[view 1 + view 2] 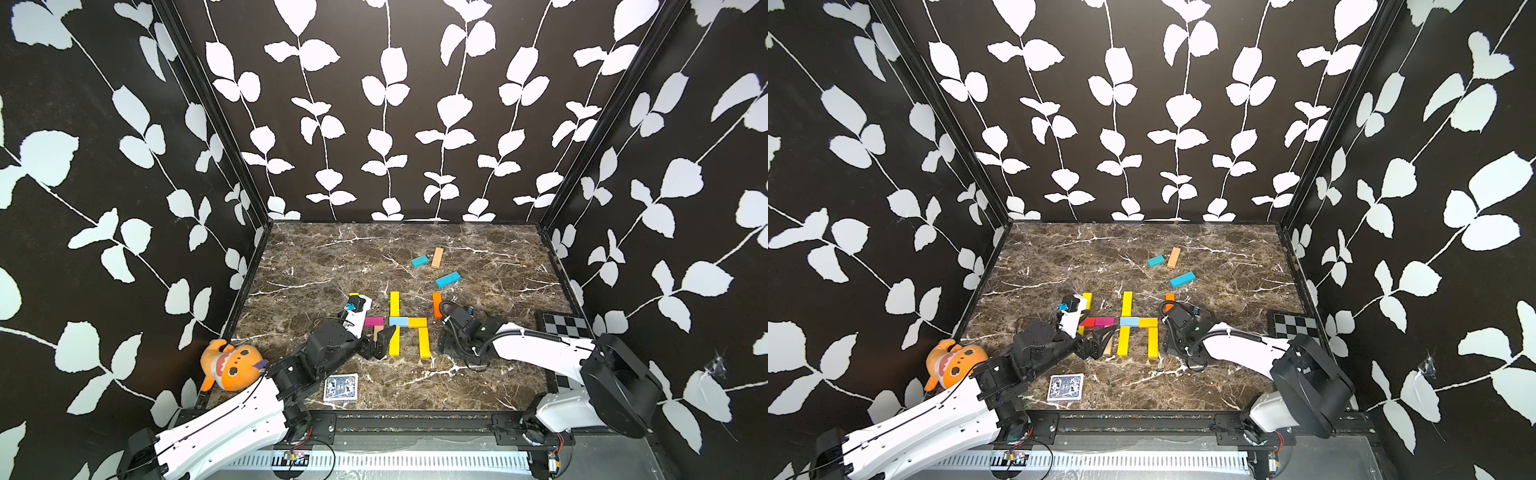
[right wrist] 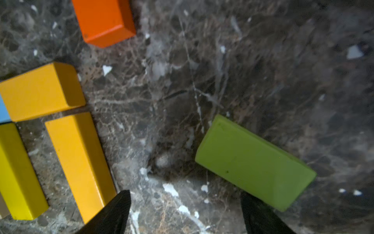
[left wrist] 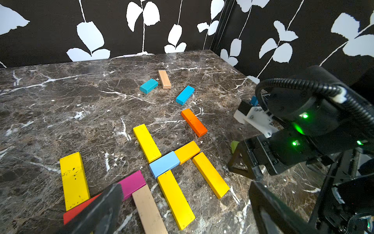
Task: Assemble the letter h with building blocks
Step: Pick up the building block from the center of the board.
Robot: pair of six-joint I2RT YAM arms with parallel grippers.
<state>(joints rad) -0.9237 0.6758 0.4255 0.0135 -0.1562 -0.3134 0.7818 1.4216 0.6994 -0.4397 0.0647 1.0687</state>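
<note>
Centrally on the marble bench lies the letter h, flat and seen in both top views. An upper yellow bar and a lower yellow bar form the stem. A light blue bar and a short amber bar run across from where they meet. A long amber bar forms the leg, with a thin gap below the crossbar in the right wrist view. The left jaws stand wide apart, clamped on nothing, low over a tan bar just beside the lower stem. A pink bar, a red bar and a spare yellow bar lie next to it. The right jaws are also apart, bare bench between them, close by the leg. A green bar lies at one fingertip; whether they touch I cannot tell. An orange bar lies near the h but apart from it. Farther back are a teal bar, a second tan bar and a blue bar.
</note>
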